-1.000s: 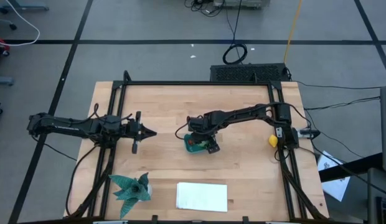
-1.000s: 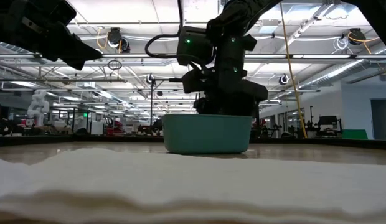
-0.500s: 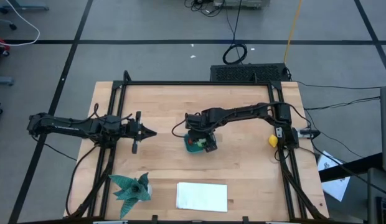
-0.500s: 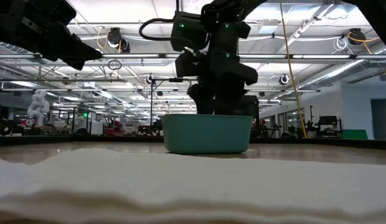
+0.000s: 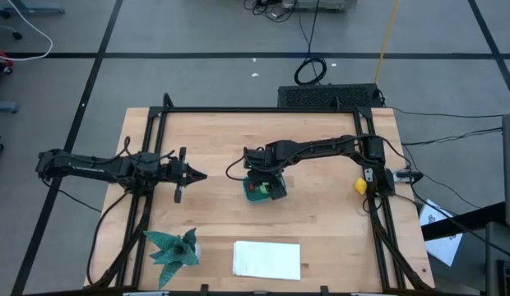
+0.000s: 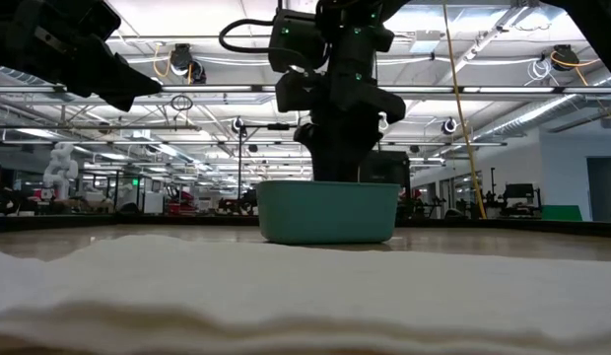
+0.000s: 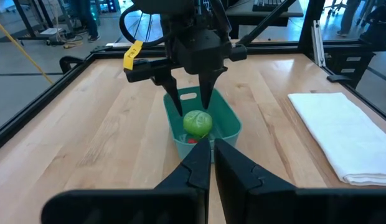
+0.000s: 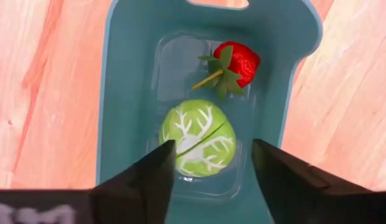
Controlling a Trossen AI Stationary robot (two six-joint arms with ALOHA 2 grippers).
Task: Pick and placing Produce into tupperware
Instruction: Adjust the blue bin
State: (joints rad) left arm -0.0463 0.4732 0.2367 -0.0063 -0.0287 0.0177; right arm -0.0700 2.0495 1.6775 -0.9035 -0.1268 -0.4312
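Risk first: I see the left gripper [image 5: 192, 174], fingers pressed together and empty, idle at 9 o'clock. The right gripper [image 8: 211, 168], part-way closed and closing, hangs over the tupperware [image 8: 127, 74] at table centre; lifting off-line could clip its thin, glossy rim. Inside lie the veined green round [image 8: 197, 138] and pebbled red piece [image 8: 238, 63]. The smooth yellow piece [image 5: 360, 186] waits at 3 o'clock.
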